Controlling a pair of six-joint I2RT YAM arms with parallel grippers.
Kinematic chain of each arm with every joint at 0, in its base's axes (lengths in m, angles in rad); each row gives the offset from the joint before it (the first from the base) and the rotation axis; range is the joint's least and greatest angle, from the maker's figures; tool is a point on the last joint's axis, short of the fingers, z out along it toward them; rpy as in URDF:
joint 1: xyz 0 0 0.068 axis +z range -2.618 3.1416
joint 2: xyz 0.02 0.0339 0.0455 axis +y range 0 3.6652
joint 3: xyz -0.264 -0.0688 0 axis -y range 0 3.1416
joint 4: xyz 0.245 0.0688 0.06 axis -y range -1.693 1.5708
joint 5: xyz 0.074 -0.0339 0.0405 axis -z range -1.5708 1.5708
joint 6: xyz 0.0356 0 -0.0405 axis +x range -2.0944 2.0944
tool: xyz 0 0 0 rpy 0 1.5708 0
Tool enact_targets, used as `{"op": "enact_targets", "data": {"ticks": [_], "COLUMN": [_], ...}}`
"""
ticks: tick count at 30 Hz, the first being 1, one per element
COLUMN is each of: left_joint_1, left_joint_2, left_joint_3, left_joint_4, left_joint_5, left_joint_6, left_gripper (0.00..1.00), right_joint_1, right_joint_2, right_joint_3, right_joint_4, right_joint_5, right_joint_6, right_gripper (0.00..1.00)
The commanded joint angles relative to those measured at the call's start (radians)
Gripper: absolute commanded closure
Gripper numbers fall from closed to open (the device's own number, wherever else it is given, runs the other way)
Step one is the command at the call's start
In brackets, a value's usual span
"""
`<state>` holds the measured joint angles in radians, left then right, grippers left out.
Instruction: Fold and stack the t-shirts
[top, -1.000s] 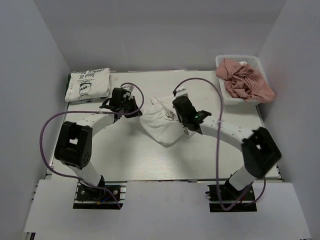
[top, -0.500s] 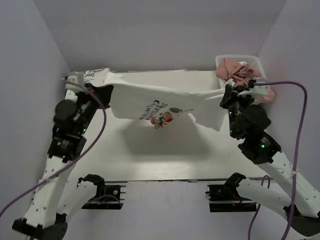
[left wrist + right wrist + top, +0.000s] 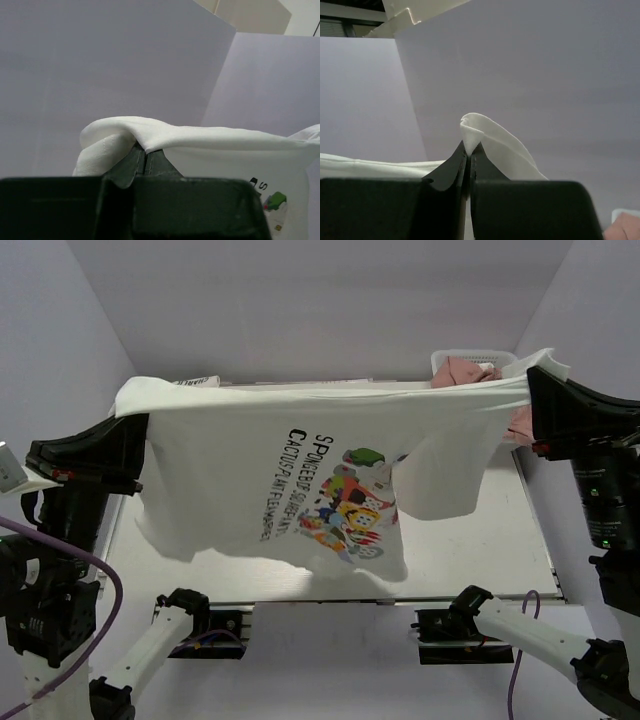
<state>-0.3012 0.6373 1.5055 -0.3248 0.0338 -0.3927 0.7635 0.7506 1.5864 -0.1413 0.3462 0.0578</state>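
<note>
right end effector (image 3: pixel 469 149): clamped on white t-shirt (image 3: pixel 496 142) | cloth bunches above tips | pale wall (image 3: pixel 545 75) behind

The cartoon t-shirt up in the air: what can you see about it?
The t-shirt is white, soft-looking cotton with short sleeves. On it is a colourful cartoon print beside dark lettering. It is unfolded and held up in the air, stretched wide like a banner, its lower part hanging loose and wrinkled above the table. The left gripper pinches one top corner and the right gripper pinches the other; nothing else seems to touch it.
</note>
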Motion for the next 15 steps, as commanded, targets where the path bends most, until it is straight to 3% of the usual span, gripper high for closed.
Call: {"op": "enact_targets", "data": {"ticks": [1,5,9,12,14,15], "left_joint_1": [0.019,0.019,0.019,0.024,0.024,0.024], "left_joint_2": [0.024,0.099,0.269,0.453,0.557,0.670], "left_joint_3": [0.061,0.021,-0.056,-0.121,-0.151,-0.165], "left_joint_4": [-0.031,-0.040,-0.086,-0.103,-0.103,-0.103], "left_joint_5": [-0.126,-0.195,-0.409,-0.504,-0.528,-0.540], "left_joint_6": [0.023,-0.017,-0.055,-0.107,-0.120,-0.120], "left_gripper": [1.00,1.00,1.00,1.00,1.00,0.78], "right_joint_1": [-0.007,-0.007,-0.024,-0.097,-0.145,-0.218], "right_joint_2": [0.036,0.153,0.373,0.551,0.665,0.743], "right_joint_3": [0.076,0.057,0.012,-0.006,0.001,0.004], "right_joint_4": [0.032,0.165,0.292,0.324,0.298,0.249], "right_joint_5": [0.112,0.302,0.543,0.545,0.536,0.466], "right_joint_6": [-0.114,-0.231,-0.389,-0.398,-0.307,-0.273], "right_gripper": [1.00,1.00,1.00,1.00,1.00,1.00]}}
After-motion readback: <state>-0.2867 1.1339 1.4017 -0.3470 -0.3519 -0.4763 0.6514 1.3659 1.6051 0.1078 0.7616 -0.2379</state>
